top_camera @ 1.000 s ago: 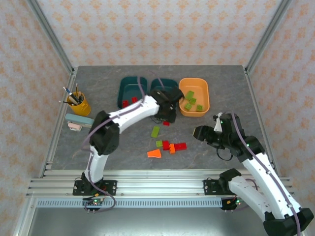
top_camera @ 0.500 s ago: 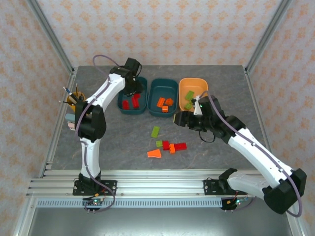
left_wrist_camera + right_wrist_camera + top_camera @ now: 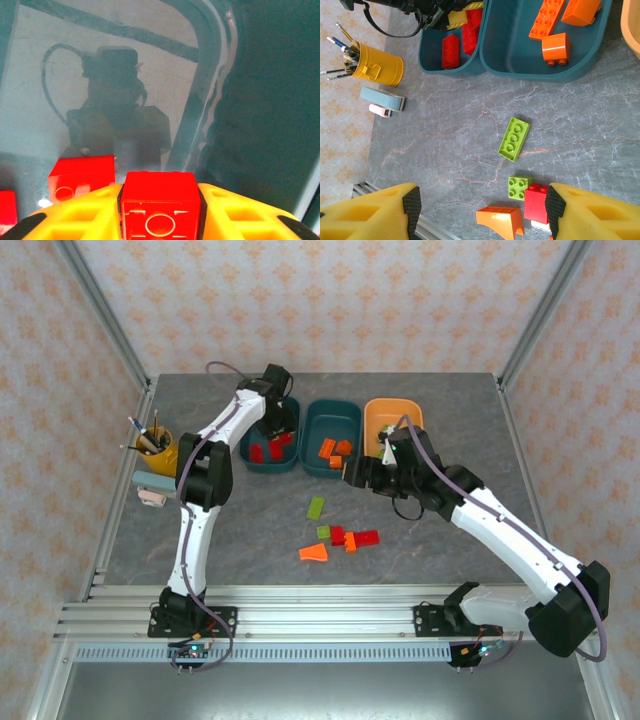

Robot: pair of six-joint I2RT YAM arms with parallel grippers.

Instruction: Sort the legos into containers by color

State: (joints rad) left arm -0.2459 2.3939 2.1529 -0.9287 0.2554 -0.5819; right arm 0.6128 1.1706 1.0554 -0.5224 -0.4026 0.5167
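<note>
**Red brick held low in its tray, ready to be let go**

The step in hand looks like the delivery of a red piece. The left tool point(image 3: 280, 430) pinches a red brick point(image 3: 161, 207) between its yellow fingers and hangs low inside the dark teal tray point(image 3: 252, 428) just left of the middle tray point(image 3: 332, 410). Another red brick point(image 3: 82, 177) lies on the floor of that tray just beneath and to one side. Whether the held brick touches the tray floor cannot be told.

The right tool point(image 3: 481, 204) is partly open and grips nothing. It hovers just on the near side of the middle tray, looking down on the loose pieces on the surface. There, nearer the arm bases than the middle tray, lie a long green brick point(image 3: 514, 138), a small green brick point(image 3: 519, 187), a red piece point(image 3: 536, 203) touching it, and an orange wedge point(image 3: 499, 221). The middle tray holds orange bricks, and the orange tray point(image 3: 397, 406) just right of it holds green ones.

The next move probably calls for the left fingers to part so the red brick drops among the others. The right tool then needs to come down over one loose piece; the long green brick lies apart from the rest and seems the easiest pick.
</note>
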